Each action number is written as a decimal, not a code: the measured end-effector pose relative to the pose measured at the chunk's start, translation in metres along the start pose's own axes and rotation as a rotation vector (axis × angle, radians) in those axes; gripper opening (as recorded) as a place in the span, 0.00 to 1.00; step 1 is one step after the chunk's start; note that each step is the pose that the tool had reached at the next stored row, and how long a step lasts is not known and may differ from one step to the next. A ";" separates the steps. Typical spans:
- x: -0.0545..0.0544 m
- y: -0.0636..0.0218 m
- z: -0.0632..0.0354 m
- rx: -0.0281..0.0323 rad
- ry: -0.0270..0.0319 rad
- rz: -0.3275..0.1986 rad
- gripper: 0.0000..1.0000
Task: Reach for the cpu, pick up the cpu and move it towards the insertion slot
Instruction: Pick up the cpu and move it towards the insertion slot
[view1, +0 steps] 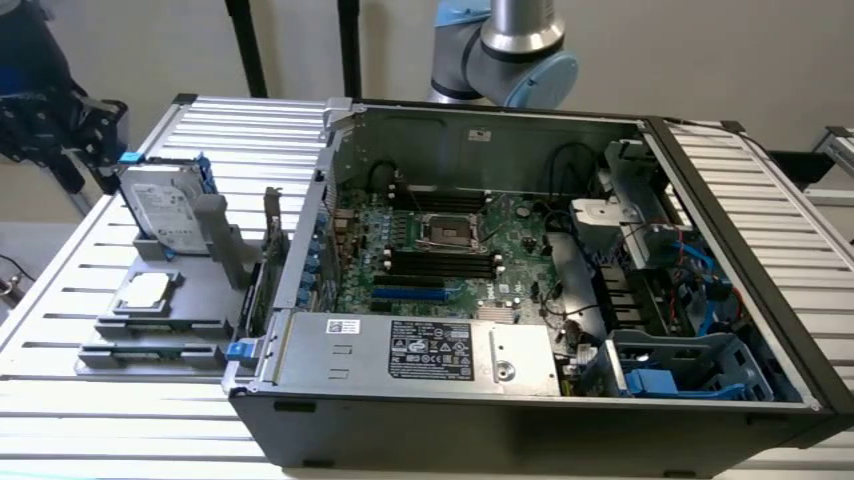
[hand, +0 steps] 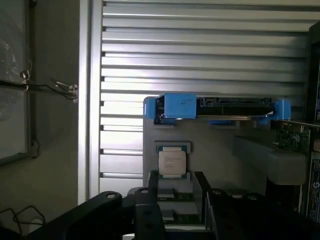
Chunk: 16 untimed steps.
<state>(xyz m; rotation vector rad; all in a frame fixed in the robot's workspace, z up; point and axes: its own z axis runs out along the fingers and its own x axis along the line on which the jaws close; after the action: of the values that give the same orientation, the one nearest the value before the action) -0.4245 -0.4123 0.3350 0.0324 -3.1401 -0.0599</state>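
While the slatted metal table (view1: 67, 250) carries the open dark computer case (view1: 441, 425), the grey plastic holder block (view1: 160, 335) is just beside it. My black gripper (hand: 176, 181) hangs near that block, jaws partly open, gripping nothing. The silver-framed square insertion slot (view1: 446, 231) sits inside the case. The small flat silvery cpu (hand: 172, 162) lies on the block.

Nothing over the cpu (view1: 147, 290) as far as I can see, so there's open room straight down. The upright hard drive (view1: 167, 205) crowds it on one side. The insertion slot (view1: 450, 231) sits low between the case walls (view1: 318, 230), open overhead.
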 end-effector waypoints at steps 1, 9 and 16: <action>0.000 -0.0001 0.0003 0.0000 0.0001 0.000 0.47; 0.000 -0.0009 0.0123 0.0001 0.0004 -0.001 0.71; -0.001 -0.0044 0.0249 0.0001 0.0004 -0.003 0.71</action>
<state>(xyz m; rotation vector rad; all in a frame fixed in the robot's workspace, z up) -0.4233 -0.4158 0.3099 0.0376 -3.1397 -0.0598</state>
